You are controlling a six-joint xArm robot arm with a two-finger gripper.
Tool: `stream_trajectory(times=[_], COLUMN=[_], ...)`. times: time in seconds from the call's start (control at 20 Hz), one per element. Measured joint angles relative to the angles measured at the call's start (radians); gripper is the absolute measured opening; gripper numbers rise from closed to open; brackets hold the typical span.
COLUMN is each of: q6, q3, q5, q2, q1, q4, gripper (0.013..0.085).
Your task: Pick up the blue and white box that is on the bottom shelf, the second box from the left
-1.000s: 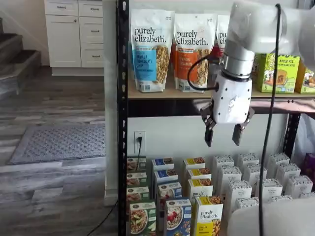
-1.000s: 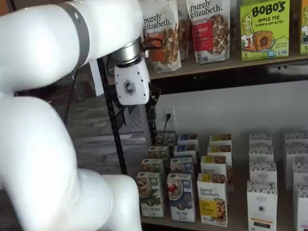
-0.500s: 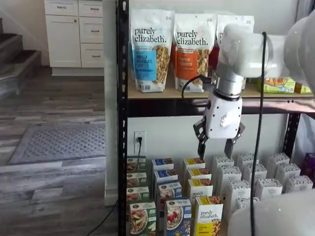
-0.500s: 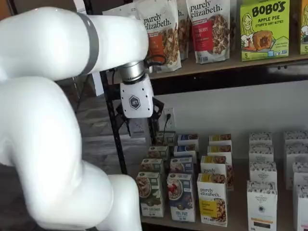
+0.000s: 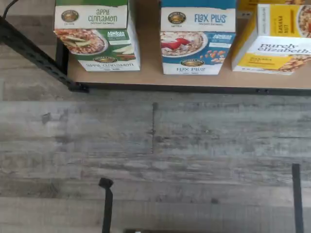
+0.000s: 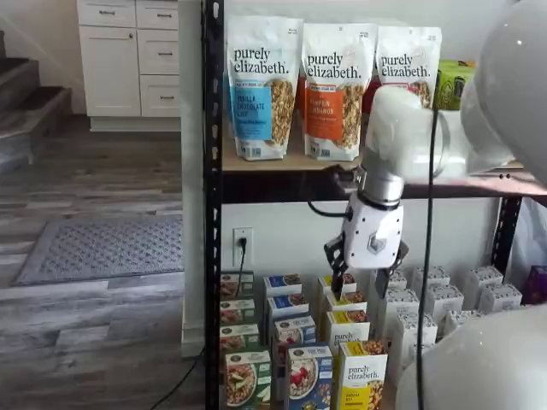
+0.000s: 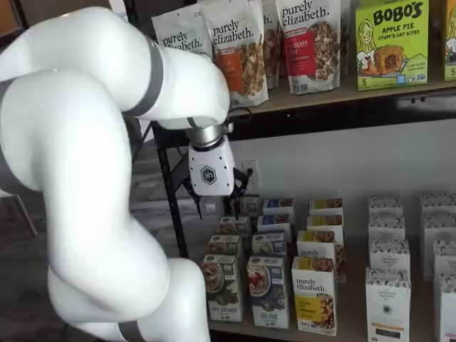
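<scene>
Grey wood-plank floor (image 5: 146,141) lies in front of a black metal-post rack (image 6: 212,205), and white cabinets stand far behind it in a shelf view. The bottom shelf (image 5: 146,77) is a tan board with a dark front edge, and it carries rows of small cartons.

The blue and white box (image 5: 197,41) stands at the front edge of this shelf, between the green-fronted carton (image 5: 95,36) and the yellow-fronted carton (image 5: 277,39), close to both but touching neither, as far as the wrist view shows. It is upright, its long axis vertical, and its front with the bowl picture faces out toward the floor side. In both shelf views it (image 6: 309,376) (image 7: 268,291) is the first of a line of similar cartons that goes back toward the wall.

The gripper (image 6: 359,275) (image 7: 216,206) hangs over the floor in front of the shelf, fingers pointing down, with a clear gap between the two black fingers and nothing in them. It is not over the rows, but out in front of the shelf edge.

Compared with one second before, the gripper is lower and has moved left along the rack; the boxes have not moved.
</scene>
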Motion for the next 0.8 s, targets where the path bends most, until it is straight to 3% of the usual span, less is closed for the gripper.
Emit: stream_trajectory(times=[0.4, 0.8], q6=[-0.010, 0.010], q3=[0.014, -0.010], q5=[-0.154, -0.276], q2=[0.142, 0.286], q1=[0.011, 0.032], q4=[0.018, 0.010], gripper=[0.0850, 0.0850])
